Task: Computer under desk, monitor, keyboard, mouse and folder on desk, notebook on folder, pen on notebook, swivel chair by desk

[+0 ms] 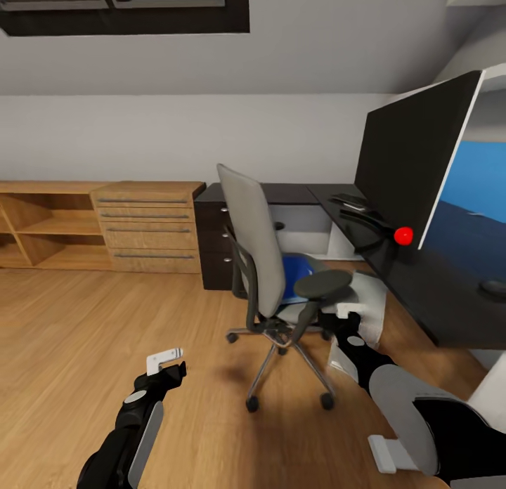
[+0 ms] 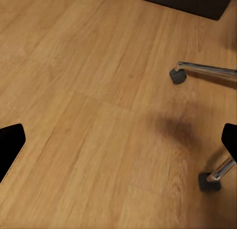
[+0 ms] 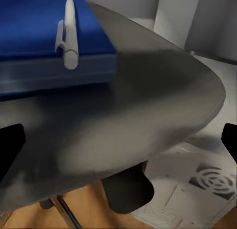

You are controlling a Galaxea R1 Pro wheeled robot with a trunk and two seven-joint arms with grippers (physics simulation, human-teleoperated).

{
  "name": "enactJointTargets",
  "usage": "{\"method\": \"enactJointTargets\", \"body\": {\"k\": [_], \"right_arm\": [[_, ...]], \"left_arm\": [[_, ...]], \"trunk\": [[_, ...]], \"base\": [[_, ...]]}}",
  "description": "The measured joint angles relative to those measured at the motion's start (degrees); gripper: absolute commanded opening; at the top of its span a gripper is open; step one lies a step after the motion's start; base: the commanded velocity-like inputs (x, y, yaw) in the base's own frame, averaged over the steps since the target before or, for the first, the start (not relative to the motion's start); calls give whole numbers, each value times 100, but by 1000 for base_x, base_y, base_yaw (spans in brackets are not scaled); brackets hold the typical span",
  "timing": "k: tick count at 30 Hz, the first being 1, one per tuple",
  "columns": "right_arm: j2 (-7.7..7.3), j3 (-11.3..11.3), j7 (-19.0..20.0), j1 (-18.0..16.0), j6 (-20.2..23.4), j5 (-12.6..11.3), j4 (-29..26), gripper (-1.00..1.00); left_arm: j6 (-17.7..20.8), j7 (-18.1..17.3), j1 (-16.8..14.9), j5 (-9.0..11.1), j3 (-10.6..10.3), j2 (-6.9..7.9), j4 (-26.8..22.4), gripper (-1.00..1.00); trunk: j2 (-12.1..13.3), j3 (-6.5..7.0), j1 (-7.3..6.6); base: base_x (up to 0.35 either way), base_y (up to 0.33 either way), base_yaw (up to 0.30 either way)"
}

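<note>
One swivel chair (image 1: 270,264) is recorded on the wood floor (image 1: 84,334), grey back turned toward the camera, just beside the desk (image 1: 422,278). One blue folder (image 3: 44,29) lies on its seat (image 3: 138,105), with one white pen (image 3: 69,31) resting on top; whether a notebook is part of the blue stack cannot be told. One monitor (image 1: 414,159) stands on the glossy black desk top, a red dot (image 1: 403,236) at its lower corner. One keyboard (image 1: 351,201) is seen to the left of it on the desk, and one dark mouse (image 1: 492,288) near the front edge. One light-wood drawer cabinet (image 1: 149,225) stands by the wall.

Two grippers are counted. The left gripper (image 1: 165,359) hangs above bare floor, fingers spread wide, nothing held. The right gripper (image 1: 344,320) is set near the seat's edge, fingers parted wide, grasping nothing.
</note>
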Motion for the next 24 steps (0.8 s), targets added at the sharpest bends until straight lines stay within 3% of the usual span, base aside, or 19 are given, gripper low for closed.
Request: {"method": "enactJointTargets", "body": {"k": [10,20,24], "right_arm": [[3,6,2,0,0,5,40,100],[3,15,15,3,2,3,44,100],[10,15,13,3,2,-6,51,100]], "left_arm": [[0,1,0,-4,0,0,22,100],[2,-4,-1,-1,-7,-1,34,100],[1,-4,0,1,-9,0,35,100]], "trunk": [[0,57,0],[0,116,0],[1,139,1]], "base": [[0,0,220],[-67,259,220],[-7,83,220]]}}
